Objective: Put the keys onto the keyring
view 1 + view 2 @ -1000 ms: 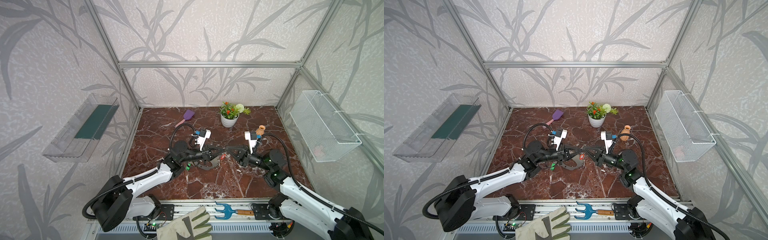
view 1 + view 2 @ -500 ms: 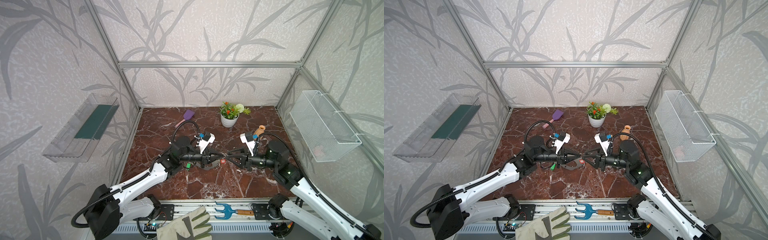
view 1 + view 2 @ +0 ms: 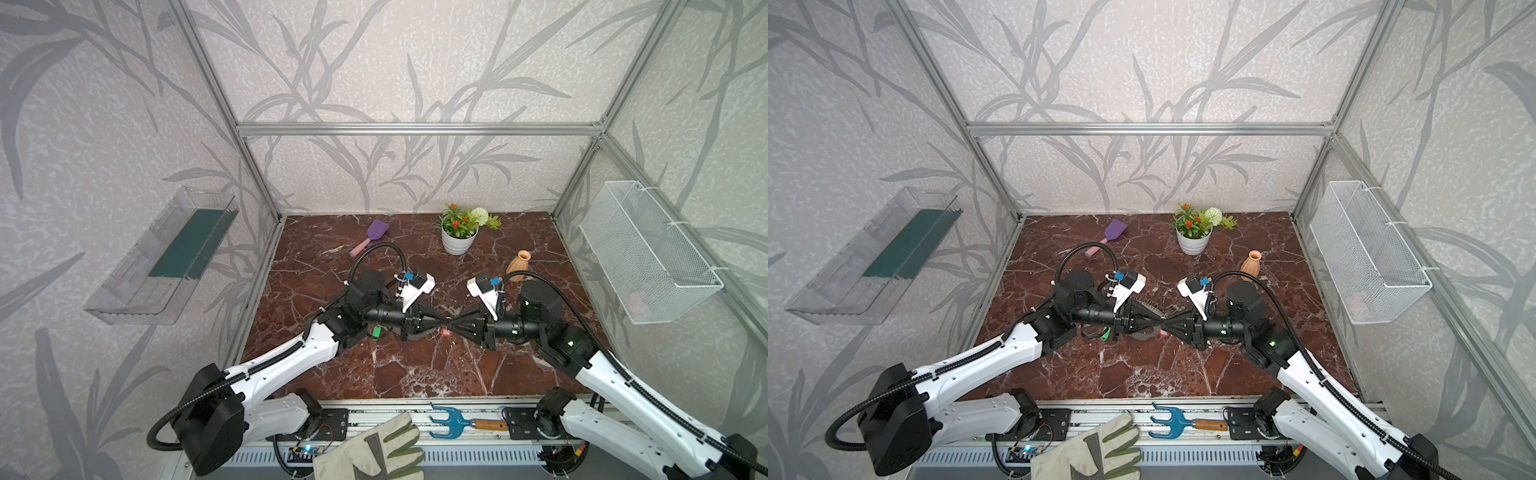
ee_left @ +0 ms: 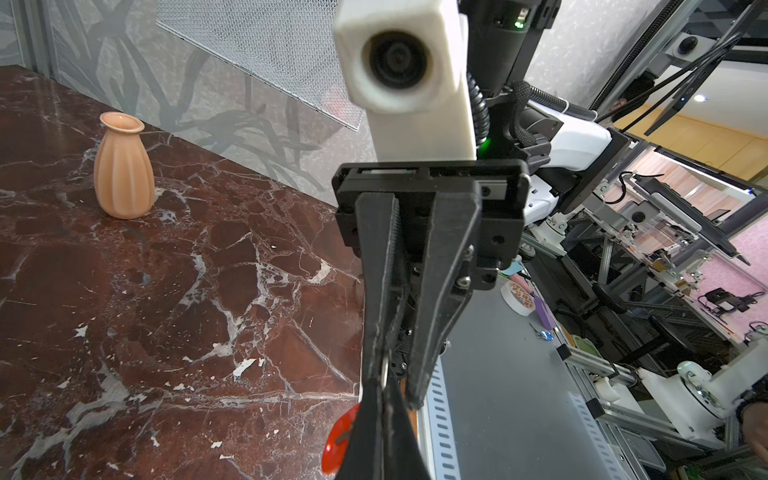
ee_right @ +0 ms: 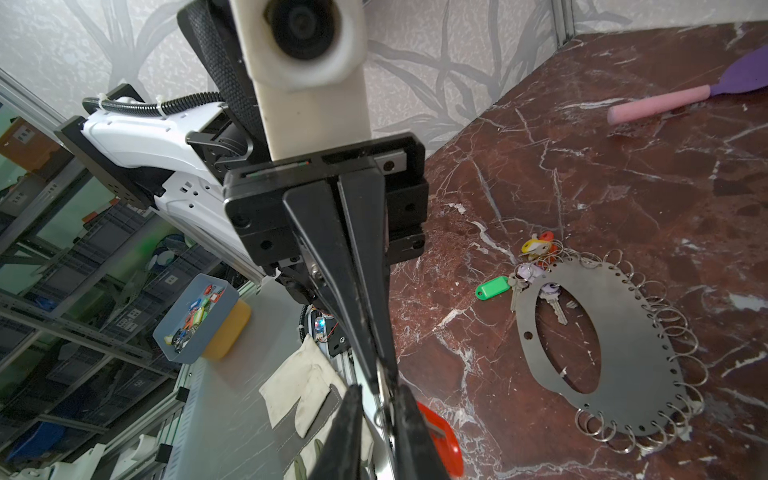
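While both arms lie level and meet tip to tip above the table (image 5: 623, 166), the coming move turns on what sits under that meeting point. The left end effector (image 5: 378, 365) is fully closed, apparently pinching the small silver loop of the red key (image 5: 442, 436), whose tag hangs just below its tips. The right end effector (image 4: 397, 382) has its jaws a narrow gap apart, straddling those tips; whether it grips the loop I cannot tell. Beneath the left end effector the keyring (image 5: 631, 332) lies flat, an oval grey plate fringed with rings, with a green key (image 5: 492, 288) and others clustered at one end. How its long axis runs against the arms' shared line is unclear. The left arm is nearer.
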`<state>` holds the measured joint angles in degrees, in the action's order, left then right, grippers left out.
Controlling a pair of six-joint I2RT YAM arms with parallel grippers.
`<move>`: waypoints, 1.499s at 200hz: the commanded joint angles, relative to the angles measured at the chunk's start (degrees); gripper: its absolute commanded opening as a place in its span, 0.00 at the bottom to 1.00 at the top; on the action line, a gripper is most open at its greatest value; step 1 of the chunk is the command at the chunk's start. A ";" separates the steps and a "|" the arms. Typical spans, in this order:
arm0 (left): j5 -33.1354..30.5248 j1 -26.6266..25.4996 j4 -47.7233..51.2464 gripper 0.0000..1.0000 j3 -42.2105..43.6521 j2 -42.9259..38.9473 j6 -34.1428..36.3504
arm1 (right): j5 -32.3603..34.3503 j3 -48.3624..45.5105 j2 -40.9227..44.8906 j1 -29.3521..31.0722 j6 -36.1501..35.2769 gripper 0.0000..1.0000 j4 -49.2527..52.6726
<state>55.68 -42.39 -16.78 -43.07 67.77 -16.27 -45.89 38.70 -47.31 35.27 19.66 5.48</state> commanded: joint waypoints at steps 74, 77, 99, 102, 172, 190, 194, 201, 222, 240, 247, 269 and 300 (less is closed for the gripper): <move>2.44 -0.58 0.98 0.00 -2.02 0.97 1.80 | 0.11 -0.19 0.20 0.59 0.78 0.00 -2.64; 2.31 -0.63 0.96 0.00 -2.03 0.91 1.71 | 0.14 -0.23 0.20 0.58 0.80 0.00 -2.77; -0.25 -0.59 -0.27 0.20 -1.35 -0.13 -0.06 | 1.19 -0.90 0.76 0.60 1.13 0.00 -3.48; -0.69 -0.59 -0.73 0.23 -0.98 -0.50 -0.46 | 1.39 -1.12 0.92 0.60 1.25 0.00 -3.70; -10.27 2.47 -17.93 0.46 8.85 -7.99 -14.70 | 3.44 -4.54 2.69 0.53 5.56 0.00 -12.67; -9.60 2.66 -22.67 0.42 10.45 -7.98 -17.62 | 3.51 -5.58 2.66 0.51 7.26 0.00 -16.04; -9.17 2.64 -23.00 0.41 10.46 -7.80 -17.77 | 3.52 -5.86 2.66 0.52 7.75 0.00 -16.97; -8.40 2.66 -23.47 0.39 10.46 -7.44 -18.10 | 3.52 -6.42 2.66 0.52 8.47 0.00 -18.50; -6.94 2.57 -25.29 0.34 10.64 -6.62 -18.86 | 3.35 -7.11 2.05 0.53 9.93 0.00 -21.32; -6.49 2.28 -25.41 0.32 10.31 -5.94 -18.81 | 3.35 -7.74 1.83 0.52 11.19 0.00 -23.55; -5.93 2.19 -25.41 0.30 10.05 -5.47 -18.76 | 3.34 -7.93 1.74 0.52 11.54 0.00 -24.21; -5.14 1.59 -25.06 0.28 9.32 -4.04 -18.62 | 3.17 -7.95 1.35 0.57 11.88 0.00 -24.92; -4.98 1.26 -25.06 0.24 8.97 -3.43 -18.43 | 3.09 -7.94 1.34 0.53 11.98 0.00 -25.14</move>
<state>49.17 -40.84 -39.48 -32.84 64.25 -34.39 -42.48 31.09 -45.89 35.79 30.74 -16.67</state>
